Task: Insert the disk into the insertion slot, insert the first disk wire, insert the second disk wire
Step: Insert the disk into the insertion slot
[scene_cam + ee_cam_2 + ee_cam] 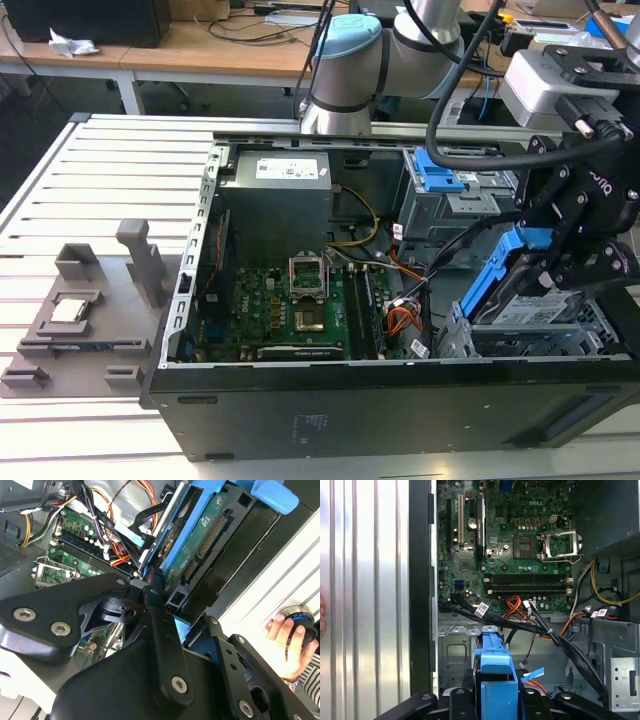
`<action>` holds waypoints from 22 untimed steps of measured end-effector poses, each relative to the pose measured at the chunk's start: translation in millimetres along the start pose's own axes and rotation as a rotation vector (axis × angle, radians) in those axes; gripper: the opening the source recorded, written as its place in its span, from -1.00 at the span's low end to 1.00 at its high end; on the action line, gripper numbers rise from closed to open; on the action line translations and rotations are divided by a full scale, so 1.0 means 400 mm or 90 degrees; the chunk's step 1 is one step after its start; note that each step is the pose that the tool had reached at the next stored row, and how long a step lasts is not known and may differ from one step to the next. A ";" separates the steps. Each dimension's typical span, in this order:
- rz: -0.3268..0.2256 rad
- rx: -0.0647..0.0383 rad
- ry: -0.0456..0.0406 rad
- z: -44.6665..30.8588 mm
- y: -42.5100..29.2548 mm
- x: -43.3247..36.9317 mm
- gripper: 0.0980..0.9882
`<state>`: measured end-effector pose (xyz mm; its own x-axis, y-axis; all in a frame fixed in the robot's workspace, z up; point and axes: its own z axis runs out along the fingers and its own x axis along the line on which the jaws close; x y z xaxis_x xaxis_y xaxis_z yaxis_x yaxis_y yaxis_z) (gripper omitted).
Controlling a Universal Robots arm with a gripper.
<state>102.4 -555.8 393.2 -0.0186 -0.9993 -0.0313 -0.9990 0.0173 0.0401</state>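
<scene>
At insertion slot (457,340) | disk (524,312) tilted | gripped in hand (557,282)

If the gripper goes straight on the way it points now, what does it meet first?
Probably the low grey perforated sheet-metal bay, touched first by the blue-framed silver disk the gripper holds; depth unclear.

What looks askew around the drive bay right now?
The disk is tilted over the insertion slot, not lying flat in it, with the gripper closed on its blue carrier. A bundle of black cables runs close past the bay. Nothing looks damaged or spilled.
</scene>
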 end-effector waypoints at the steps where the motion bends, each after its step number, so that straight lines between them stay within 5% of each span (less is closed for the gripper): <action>1: 0.000 0.000 -0.0002 0.000 0.000 0.000 -0.37; 3: 0.000 0.000 -0.0003 0.001 0.000 0.000 -0.23; 11: 0.000 0.000 -0.0002 0.002 0.000 0.000 -0.23; 15: 0.000 0.000 -0.0003 0.003 0.000 0.000 -0.98; 22: 0.000 0.000 -0.0005 0.005 -0.004 0.000 -0.98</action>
<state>103.8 -555.8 391.1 -0.0185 -0.9993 -0.0320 -0.9990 0.0172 0.0402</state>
